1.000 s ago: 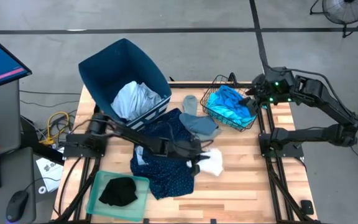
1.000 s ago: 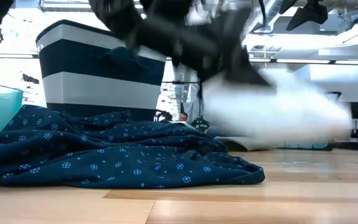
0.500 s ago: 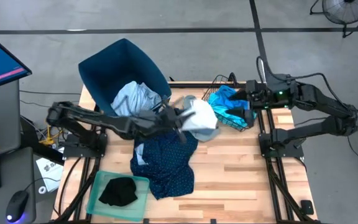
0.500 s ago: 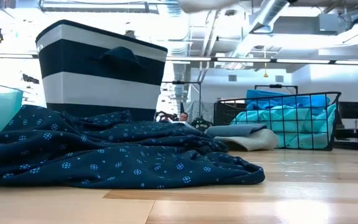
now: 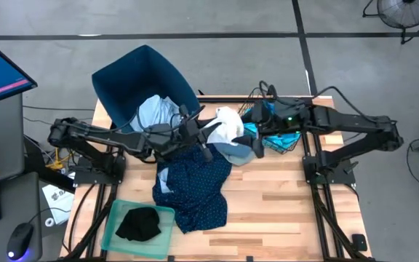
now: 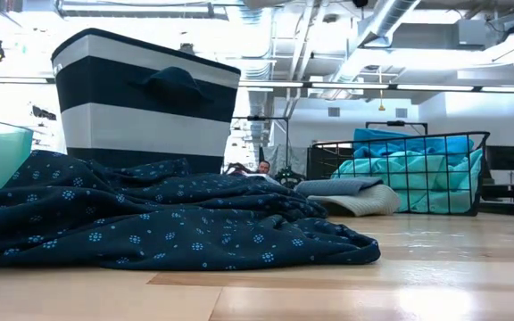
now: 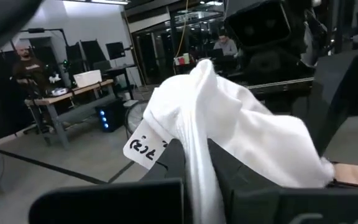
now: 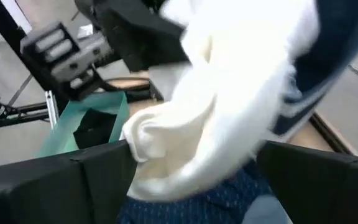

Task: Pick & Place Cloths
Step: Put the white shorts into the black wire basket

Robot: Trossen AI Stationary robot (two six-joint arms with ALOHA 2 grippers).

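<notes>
white cloth [image 5: 226,124] now between both end effectors

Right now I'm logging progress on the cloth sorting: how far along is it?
Done: pale blue cloth in the dark blue bin, turquoise cloths in the wire basket, black cloth on the green tray. In hand: white cloth, held up by the left gripper, right gripper meeting it. Left: dotted navy cloth and grey cloth on the table.

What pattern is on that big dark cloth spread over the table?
The navy cloth has small pale blue dotted flower-like specks, clearest in the low view.
</notes>
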